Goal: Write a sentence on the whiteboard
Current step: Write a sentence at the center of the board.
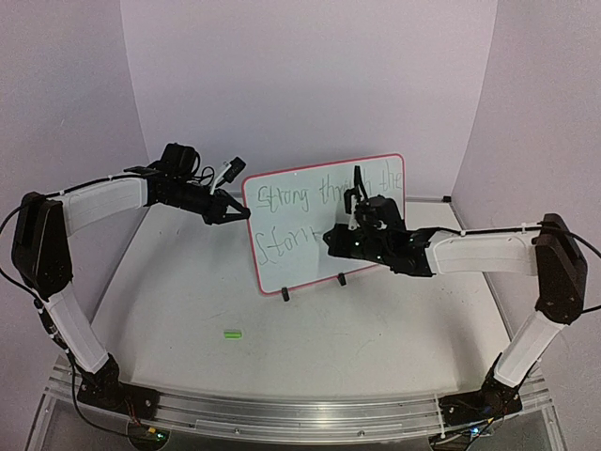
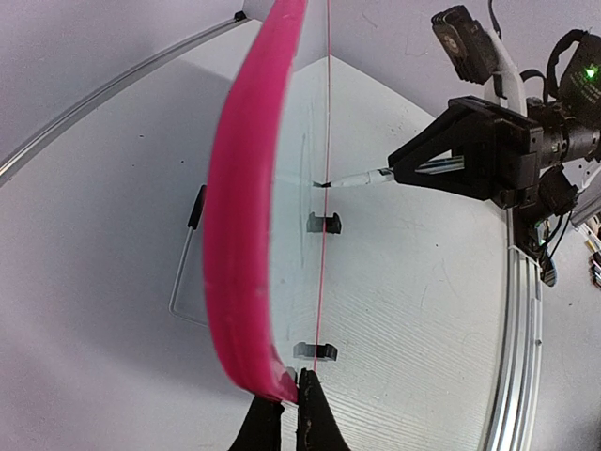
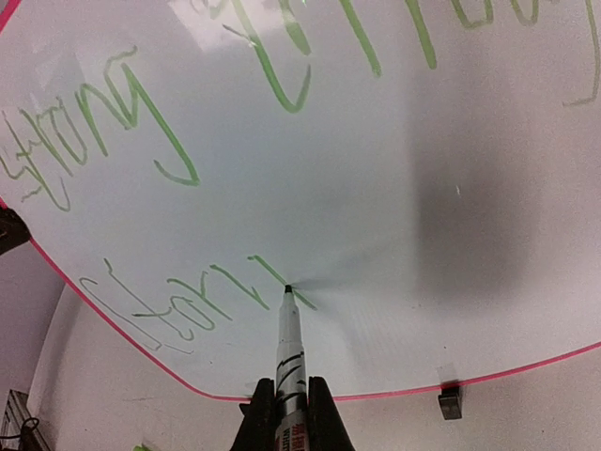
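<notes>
The whiteboard [image 1: 324, 221] is stood upright on its two black clip feet [image 1: 285, 295] at the middle of the table [image 1: 376, 329], towards the far side. Its written face is turned to the near edge, and its left end is set a little nearer than its right. A thin pink-red frame [image 2: 239, 235] is seen round the glossy white surface.

Green writing [image 3: 141, 113] is spread over the face. The upper line can be read as roughly "Strong through the". A lower line is begun at the left with letters like "Stor", the last of them less clear.

The left gripper [image 2: 286, 418] is brought to the left edge of the board, at about the height of the upper line. Its jaws are drawn almost together, and the pink frame is pinched between them.

The right gripper [image 3: 291, 413] is held in front of the board's lower middle. Its jaws are closed tightly on the barrel of a marker [image 3: 289, 348], which is pointed away from the wrist at the board. The dark tip is pressed against the white surface at the end of the lower line, touching the last green stroke. A soft grey shadow is cast on the board just right of the tip.

A small green object [image 1: 233, 333] is left lying on the table nearer than the board and to the left, well apart from both grippers; what it is cannot be told.
</notes>
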`<state>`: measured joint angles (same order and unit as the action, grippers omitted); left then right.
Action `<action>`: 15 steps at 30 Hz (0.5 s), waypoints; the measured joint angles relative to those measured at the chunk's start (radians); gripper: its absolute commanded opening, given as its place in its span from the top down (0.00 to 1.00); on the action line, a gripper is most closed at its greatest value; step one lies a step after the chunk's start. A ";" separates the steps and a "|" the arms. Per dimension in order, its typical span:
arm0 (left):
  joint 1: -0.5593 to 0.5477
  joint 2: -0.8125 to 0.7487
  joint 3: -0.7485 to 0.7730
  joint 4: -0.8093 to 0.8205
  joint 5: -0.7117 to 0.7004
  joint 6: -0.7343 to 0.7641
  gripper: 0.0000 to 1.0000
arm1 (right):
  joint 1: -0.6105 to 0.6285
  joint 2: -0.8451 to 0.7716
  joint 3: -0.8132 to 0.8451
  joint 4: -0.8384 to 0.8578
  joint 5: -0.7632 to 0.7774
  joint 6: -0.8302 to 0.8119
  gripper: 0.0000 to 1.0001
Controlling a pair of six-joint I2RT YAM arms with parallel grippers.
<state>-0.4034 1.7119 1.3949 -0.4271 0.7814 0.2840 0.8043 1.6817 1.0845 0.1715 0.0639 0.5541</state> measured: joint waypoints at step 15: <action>0.000 0.000 0.000 0.000 -0.003 -0.001 1.00 | -0.009 -0.003 0.032 -0.001 -0.001 -0.008 1.00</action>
<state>-0.4034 1.7119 1.3949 -0.4271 0.7784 0.2832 0.7954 1.6791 1.1166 0.1700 0.0625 0.5459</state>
